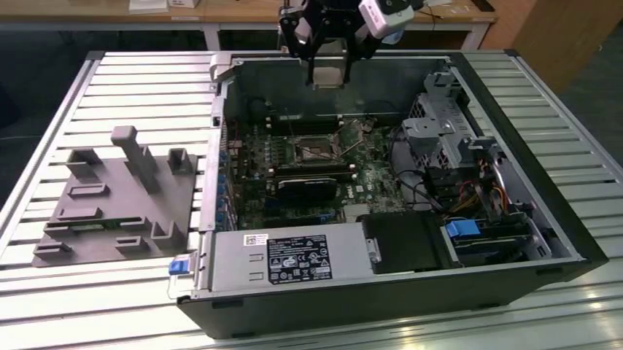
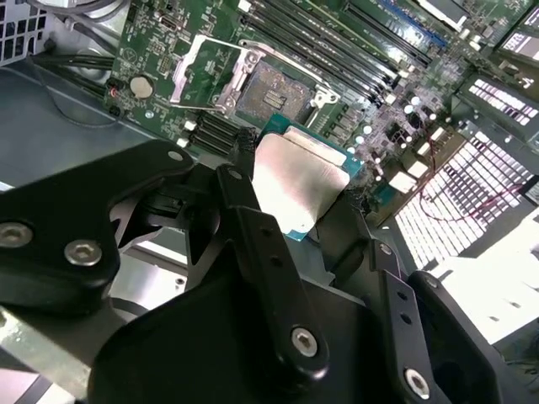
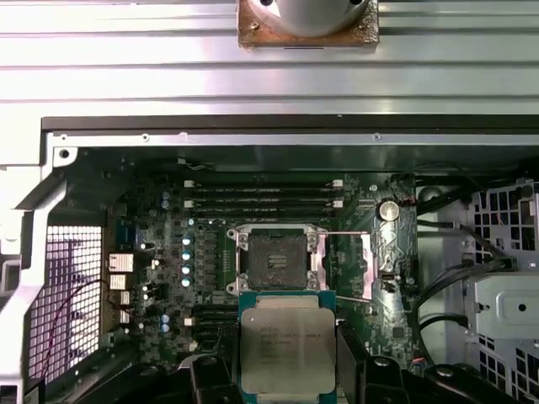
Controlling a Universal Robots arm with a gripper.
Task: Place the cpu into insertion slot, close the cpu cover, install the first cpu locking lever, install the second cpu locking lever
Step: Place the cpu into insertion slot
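My gripper (image 1: pixel 328 69) hangs high over the back wall of the open computer case (image 1: pixel 545 219), shut on the cpu (image 2: pixel 296 178). The cpu's silver-grey top faces the cameras, and in both wrist views black fingers (image 2: pixel 242 181) press on two opposite edges of the cpu (image 3: pixel 286 347). Below and ahead lies the insertion slot (image 3: pixel 278 257), a square socket on the green board with nothing in it, seen as insertion slot (image 2: pixel 271 91) and insertion slot (image 1: pixel 314 149). The cpu cover (image 2: pixel 207 71) stands swung open beside the socket. The thin locking levers (image 3: pixel 345 234) lie released around it.
Long black memory slots (image 3: pixel 261 198) run beside the socket. A black heatsink block (image 1: pixel 303 191), the power supply (image 1: pixel 282 259) and a drive cage with cables (image 1: pixel 453 146) crowd the case. A grey fixture (image 1: pixel 117 197) sits on the slatted table at the exterior view's left.
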